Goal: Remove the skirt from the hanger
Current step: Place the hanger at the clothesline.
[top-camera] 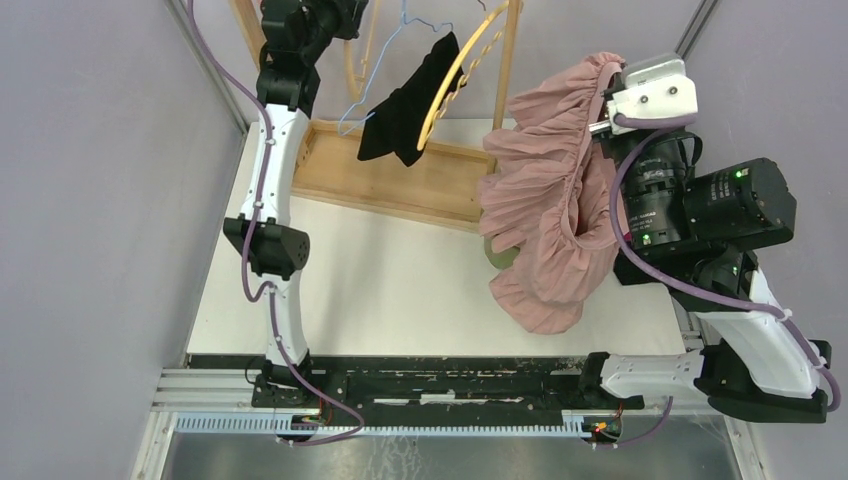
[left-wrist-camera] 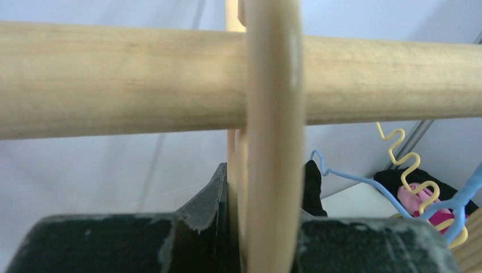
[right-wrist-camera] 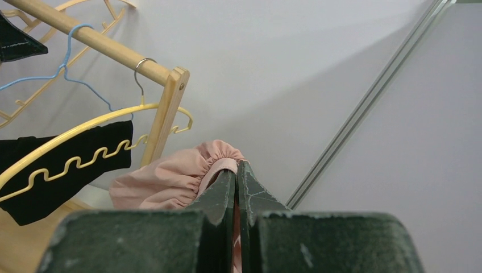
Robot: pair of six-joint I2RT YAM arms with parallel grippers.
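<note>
The pink pleated skirt (top-camera: 545, 200) hangs from my right gripper (top-camera: 606, 78) at the right of the rack, with its lower folds resting on the table. In the right wrist view that gripper (right-wrist-camera: 236, 170) is shut on the skirt's gathered waistband (right-wrist-camera: 219, 156). My left gripper (top-camera: 340, 15) is up at the rack's rod. In the left wrist view it (left-wrist-camera: 258, 227) is shut on a pale wooden hanger (left-wrist-camera: 271, 170) that hooks over the wooden rod (left-wrist-camera: 113, 79). No part of the skirt shows on this hanger.
A blue hanger (top-camera: 452, 75) carrying a black garment (top-camera: 405, 115) and a bare yellow hanger (top-camera: 385, 70) hang on the same rod. The rack's wooden base (top-camera: 400, 185) lies at the back of the table. An olive object (top-camera: 497, 256) peeks from under the skirt.
</note>
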